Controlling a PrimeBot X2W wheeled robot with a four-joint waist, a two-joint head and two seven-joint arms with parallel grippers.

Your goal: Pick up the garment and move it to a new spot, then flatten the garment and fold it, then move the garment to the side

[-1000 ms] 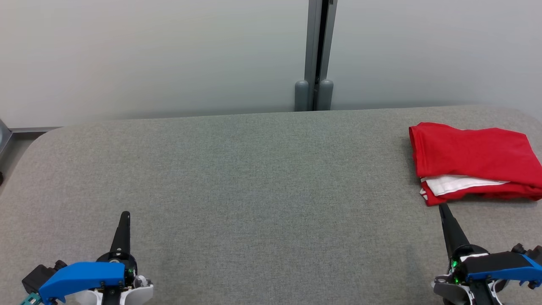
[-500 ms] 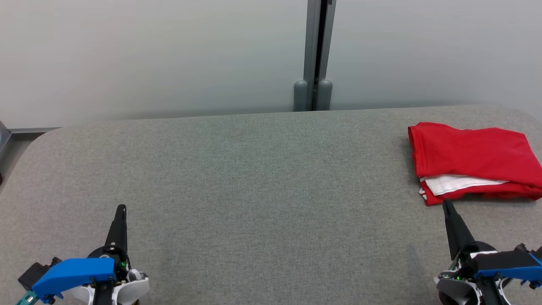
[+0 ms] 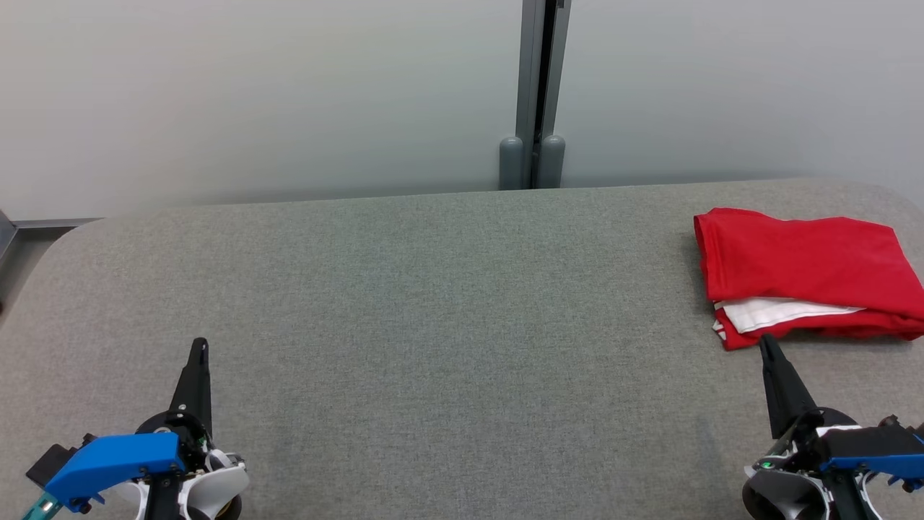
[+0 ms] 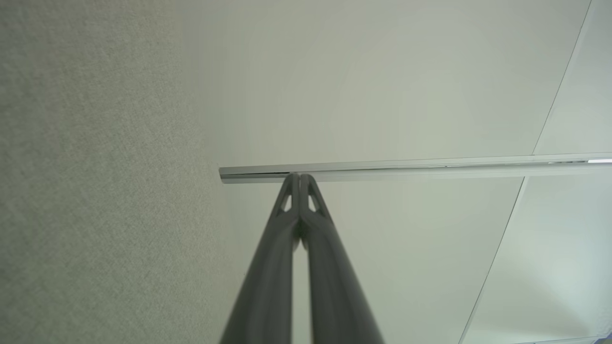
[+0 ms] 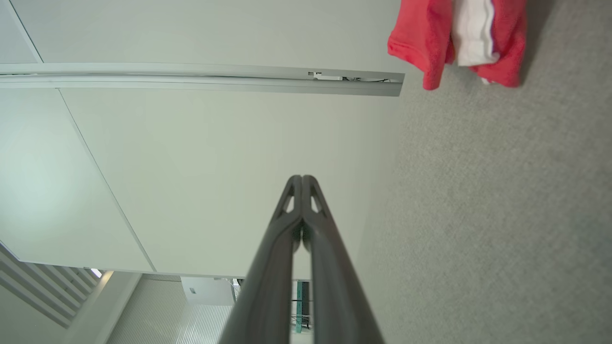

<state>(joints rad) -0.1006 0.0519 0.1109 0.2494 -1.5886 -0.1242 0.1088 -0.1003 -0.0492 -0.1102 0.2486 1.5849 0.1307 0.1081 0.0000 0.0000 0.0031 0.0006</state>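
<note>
The garment (image 3: 805,267) is red with a white layer showing at its front edge, and it lies folded at the far right of the grey padded table (image 3: 447,303). In the right wrist view the garment (image 5: 430,43) sits at the top, apart from the fingers. My right gripper (image 3: 765,343) is shut and empty, its tip just short of the garment's front left corner. At the lower left my left gripper (image 3: 198,345) is shut too, holding nothing, far from the garment. Both pairs of fingertips press together in the wrist views, left gripper (image 4: 300,177) and right gripper (image 5: 302,177).
A pale wall with a grey vertical post (image 3: 535,94) runs behind the table. The table's rounded left corner (image 3: 65,238) shows floor beyond it. Bare grey fabric stretches between the two grippers.
Both grippers have slid a little up the head view, the left one also drifting left. The garment lies as before.
</note>
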